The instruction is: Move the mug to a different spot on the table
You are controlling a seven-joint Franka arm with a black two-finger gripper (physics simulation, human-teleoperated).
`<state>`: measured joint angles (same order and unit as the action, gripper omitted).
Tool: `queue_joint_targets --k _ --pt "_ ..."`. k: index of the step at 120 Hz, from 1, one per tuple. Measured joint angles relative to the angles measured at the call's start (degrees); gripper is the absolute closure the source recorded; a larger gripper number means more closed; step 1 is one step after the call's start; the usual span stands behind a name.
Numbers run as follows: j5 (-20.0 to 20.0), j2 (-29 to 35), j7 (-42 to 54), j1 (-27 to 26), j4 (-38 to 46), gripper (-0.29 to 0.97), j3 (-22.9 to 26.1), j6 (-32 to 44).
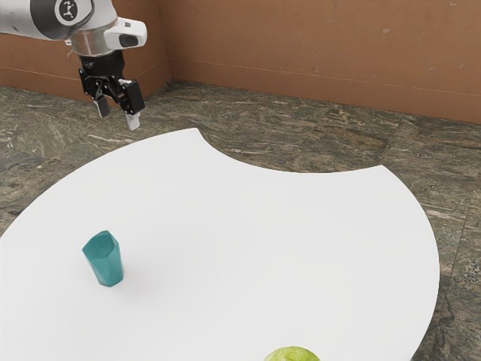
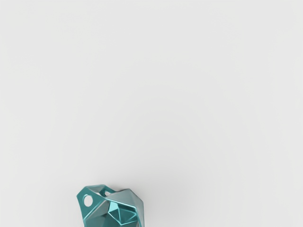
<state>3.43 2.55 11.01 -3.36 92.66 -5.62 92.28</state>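
Teal faceted mug upright on white table, small handle loop; tool spread, high above, empty.

You get bright, even light in both views. In the exterior view the white desk looks nearly flat in tone, with no hard glare. The teal mug throws only a faint, soft-edged shadow toward the exterior view's right, so the light seems diffuse and mostly overhead. In the wrist view the desk is a pale, uniform grey, a touch darker just beside the mug, whose glossy facets catch small bright highlights. The stone floor and brown wall are evenly lit.
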Motion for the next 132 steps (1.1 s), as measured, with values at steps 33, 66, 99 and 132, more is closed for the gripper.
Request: queue_joint_targets --k 33,66,99,132 --pt "0.1 0.0 0.1 0.1 0.0 0.00 -0.1 0.0" --pt "2.9 -3.4 6.4 1.0 1.6 0.00 -0.3 0.0" --pt "-1.7 -9.7 26.1 9.9 1.4 0.02 -0.4 2.6" --pt "-5.2 -12.3 47.7 11.4 1.9 0.01 -0.4 8.9"
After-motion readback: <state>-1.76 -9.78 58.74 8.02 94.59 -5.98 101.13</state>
